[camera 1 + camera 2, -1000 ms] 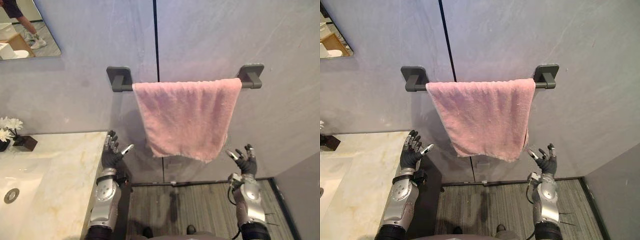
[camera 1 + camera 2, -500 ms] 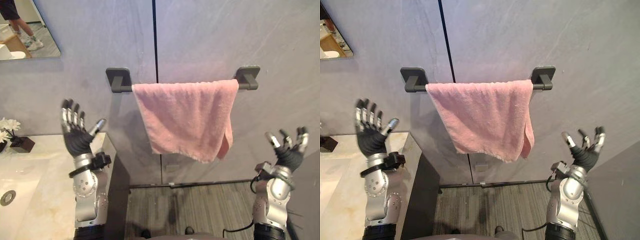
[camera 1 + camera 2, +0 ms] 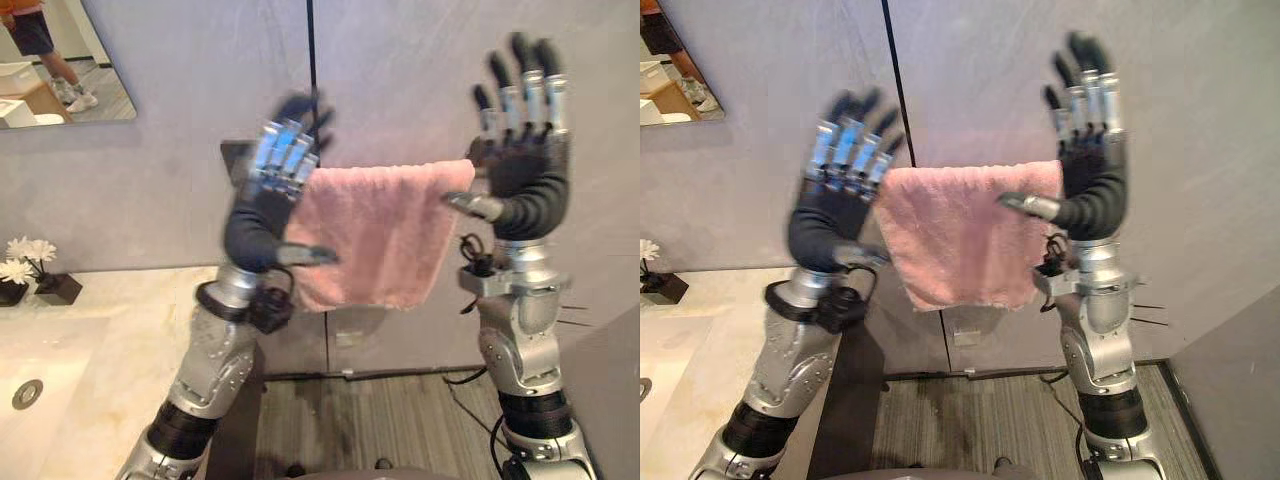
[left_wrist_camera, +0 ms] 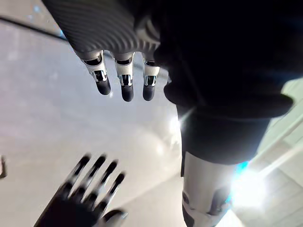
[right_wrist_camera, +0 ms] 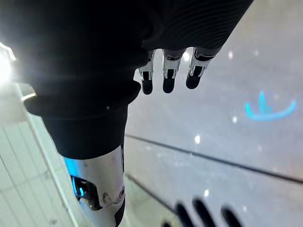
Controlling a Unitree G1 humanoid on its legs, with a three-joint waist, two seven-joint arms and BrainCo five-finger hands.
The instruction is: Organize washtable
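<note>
Pink towel (image 3: 375,235) hangs on the far grey wall (image 3: 150,120), right of the marble table (image 3: 130,330).

Left eye view: half a second ago both arms sat low and wide of the cloth. They have since risen and closed in. The left robot hand (image 3: 265,205) now overlaps the towel's left top corner. The right robot hand (image 3: 520,150) stands at its right top corner. Both have fingers straight and spread, with nothing held. The left one is blurred, so contact with the cloth cannot be confirmed.

Right eye view: same arrangement, with the hands flanking the towel at the height of its top edge and palms facing forward.

Left wrist view: its fingers (image 4: 123,85) are extended and empty against bare wall. The other robot hand shows beyond, also spread.

Right wrist view: fingers (image 5: 165,78) are straight, with nothing between them.

Assessment: the lift carries both hands past the towel's upper corners. No grasp is made yet, and the work is judged only begun.
</note>
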